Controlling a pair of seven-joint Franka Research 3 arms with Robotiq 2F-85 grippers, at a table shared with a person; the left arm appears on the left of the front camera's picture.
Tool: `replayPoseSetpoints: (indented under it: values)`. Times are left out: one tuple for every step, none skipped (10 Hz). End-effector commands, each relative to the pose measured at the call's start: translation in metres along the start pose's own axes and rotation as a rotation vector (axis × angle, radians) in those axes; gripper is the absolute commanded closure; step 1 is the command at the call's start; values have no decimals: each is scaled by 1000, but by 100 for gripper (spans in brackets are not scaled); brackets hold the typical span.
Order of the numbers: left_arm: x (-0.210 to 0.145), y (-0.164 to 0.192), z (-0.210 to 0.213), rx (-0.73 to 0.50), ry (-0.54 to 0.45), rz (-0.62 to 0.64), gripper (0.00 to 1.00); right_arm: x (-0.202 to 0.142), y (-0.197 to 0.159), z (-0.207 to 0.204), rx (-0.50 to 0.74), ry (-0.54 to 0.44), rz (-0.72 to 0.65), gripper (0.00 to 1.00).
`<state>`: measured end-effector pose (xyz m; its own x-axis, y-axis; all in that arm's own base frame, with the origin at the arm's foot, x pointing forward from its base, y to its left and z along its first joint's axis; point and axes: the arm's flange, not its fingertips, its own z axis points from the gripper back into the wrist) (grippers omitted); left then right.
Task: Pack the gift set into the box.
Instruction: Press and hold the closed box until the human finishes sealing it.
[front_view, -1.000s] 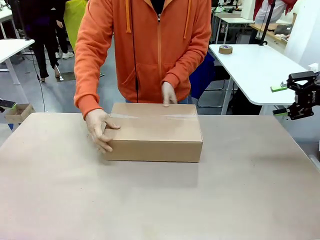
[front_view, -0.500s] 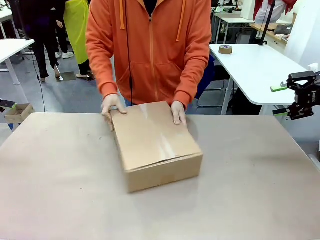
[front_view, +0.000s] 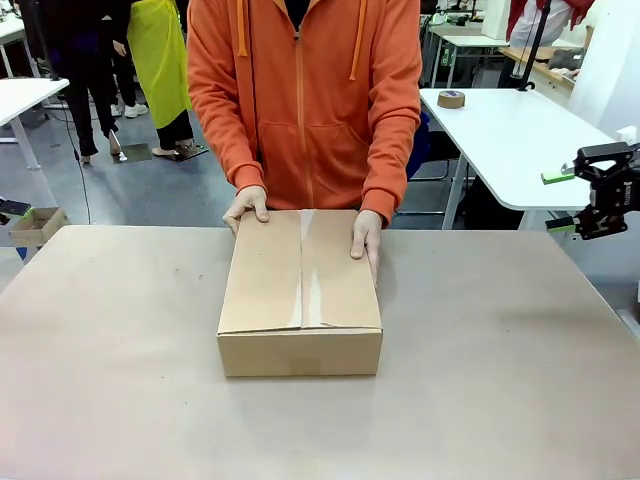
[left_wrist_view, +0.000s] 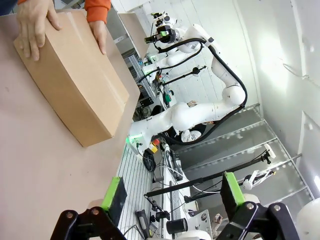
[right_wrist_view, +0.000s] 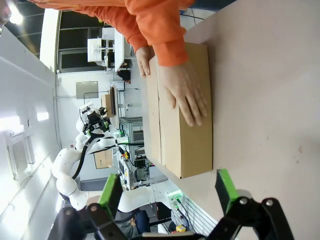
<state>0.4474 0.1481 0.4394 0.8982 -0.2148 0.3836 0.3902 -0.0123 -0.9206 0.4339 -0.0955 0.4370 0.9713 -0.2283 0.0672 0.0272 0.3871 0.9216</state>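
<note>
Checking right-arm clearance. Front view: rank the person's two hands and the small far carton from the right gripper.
1. Hand on the box, picture-right side.
2. Other hand, box's far-left corner.
3. Small carton, far left edge.

I see the box (front_view: 300, 290) shut mid-table, with the person's one hand (front_view: 247, 208) and other hand (front_view: 366, 236) covering its far corners. The table (front_view: 500, 380) lies free along its other sides.
</note>
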Motion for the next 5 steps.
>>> replayPoseSetpoints:
  values:
    - [-5, -2, -1, 6, 5, 6, 0, -1, -2, 2, -3, 7, 27, 0]
    - [-5, -2, -1, 6, 5, 6, 0, -1, -2, 2, -3, 7, 27, 0]
    - [-5, -2, -1, 6, 5, 6, 0, -1, -2, 2, -3, 7, 27, 0]
    - [0, 0, 0, 0, 0, 0, 0, 0, 0, 0, 0, 0, 0, 0]
    - [15, -1, -28, 7, 118, -176, 0, 4, 19, -29, -25, 88, 185, 0]
